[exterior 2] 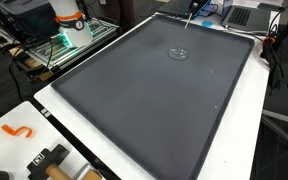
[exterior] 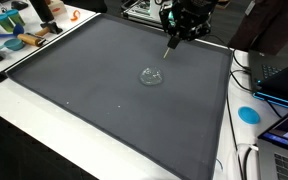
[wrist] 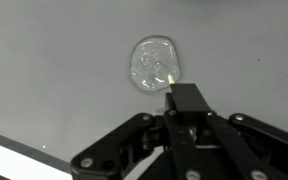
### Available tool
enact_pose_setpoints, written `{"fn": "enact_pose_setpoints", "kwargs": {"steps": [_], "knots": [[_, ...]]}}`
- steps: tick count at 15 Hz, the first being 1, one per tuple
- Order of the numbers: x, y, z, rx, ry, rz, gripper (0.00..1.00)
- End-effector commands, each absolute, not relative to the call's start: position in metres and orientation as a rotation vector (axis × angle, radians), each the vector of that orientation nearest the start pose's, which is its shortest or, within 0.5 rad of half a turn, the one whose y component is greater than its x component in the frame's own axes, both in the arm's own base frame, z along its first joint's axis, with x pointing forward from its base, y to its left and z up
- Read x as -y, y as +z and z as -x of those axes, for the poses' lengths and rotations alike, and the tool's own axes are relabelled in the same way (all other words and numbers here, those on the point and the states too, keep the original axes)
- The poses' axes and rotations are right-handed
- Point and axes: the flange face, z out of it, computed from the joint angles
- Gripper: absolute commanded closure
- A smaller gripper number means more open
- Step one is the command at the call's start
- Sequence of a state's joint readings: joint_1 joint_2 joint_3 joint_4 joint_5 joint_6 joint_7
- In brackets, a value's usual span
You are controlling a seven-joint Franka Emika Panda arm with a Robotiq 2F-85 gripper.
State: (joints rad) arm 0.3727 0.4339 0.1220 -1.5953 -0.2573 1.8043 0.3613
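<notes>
Stick [exterior: 171,45] in fingers [wrist: 191,103], upright, tip down near dish [exterior: 151,76]

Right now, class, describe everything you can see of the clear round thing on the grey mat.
The clear round thing is small and see-through, like glass or plastic, with a wrinkled surface. It lies flat near the middle of the grey mat. The pale-tipped tool in the gripper points at its edge; contact is unclear.
</notes>
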Motion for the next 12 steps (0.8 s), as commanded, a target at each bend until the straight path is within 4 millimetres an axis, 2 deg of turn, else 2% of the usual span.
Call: {"fn": "enact_pose_setpoints", "kwargs": {"steps": [1, 5, 6, 12], "knots": [[-0.285, 0.367, -0.589, 0.365, 0.209, 3.382, 0.87], [-0.284, 0.368, -0.591, 0.36, 0.206, 3.383, 0.87], [-0.284, 0.369, -0.591, 0.359, 0.205, 3.383, 0.97], [-0.308, 0.354, -0.59, 0.48, 0.198, 3.501, 0.97]]}}
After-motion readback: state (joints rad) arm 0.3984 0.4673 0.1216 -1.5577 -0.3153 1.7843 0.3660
